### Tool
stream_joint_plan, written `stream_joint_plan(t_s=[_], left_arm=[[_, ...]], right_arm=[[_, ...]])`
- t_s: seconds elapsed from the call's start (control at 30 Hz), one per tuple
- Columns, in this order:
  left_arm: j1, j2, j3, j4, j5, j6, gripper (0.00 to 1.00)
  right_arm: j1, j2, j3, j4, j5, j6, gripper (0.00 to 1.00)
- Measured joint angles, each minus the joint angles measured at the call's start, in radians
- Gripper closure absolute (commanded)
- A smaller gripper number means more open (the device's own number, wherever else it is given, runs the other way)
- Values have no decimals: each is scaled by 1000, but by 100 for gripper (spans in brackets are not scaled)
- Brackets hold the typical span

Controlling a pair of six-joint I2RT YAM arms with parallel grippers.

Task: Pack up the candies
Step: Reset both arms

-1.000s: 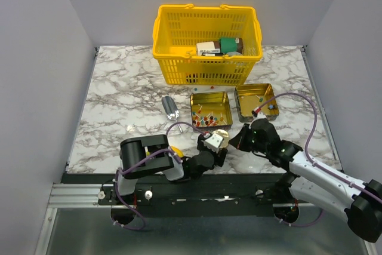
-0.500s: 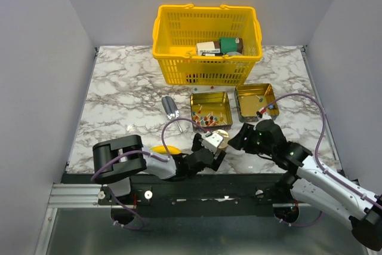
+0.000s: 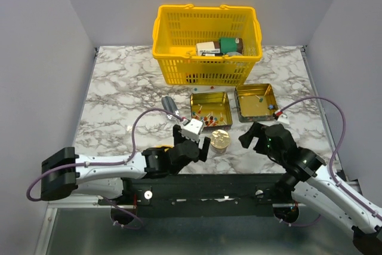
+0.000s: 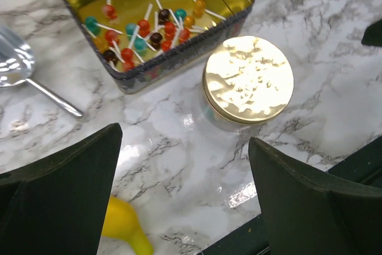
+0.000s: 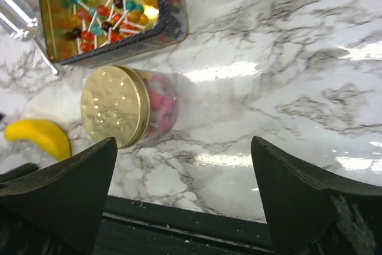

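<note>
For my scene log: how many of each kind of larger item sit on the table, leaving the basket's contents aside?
Yellow basket: 1
Open gold tins: 2
Gold-lidded jar: 1
Banana: 1
Metal scoop: 1
Total: 6

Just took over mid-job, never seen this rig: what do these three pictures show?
Two robot arms work at a marble table. The wide picture looks down from above and behind them; the other two come from cameras on each wrist. The left end effector and right end effector are both open, holding nothing. Between them stands a gold-lidded jar with candies inside. Behind it are a tin of lollipops, a second tin, a scoop and a yellow basket; a banana lies near the left arm.
</note>
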Motion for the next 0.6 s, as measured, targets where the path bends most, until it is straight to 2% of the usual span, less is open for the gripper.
stream_joint_plan(t_s=[0.23,0.37,0.6], left_arm=[[13,-174,151,-346,-157,-86,1],[14,-282,150,-457,-216,-96,1],[14,-435,105,-544,-277,-98,1]], right_arm=[[0,-44,0,-50,117,0,0],[0,-37,0,-56,131,0,0],[0,-29,0,-61,137,0,0]])
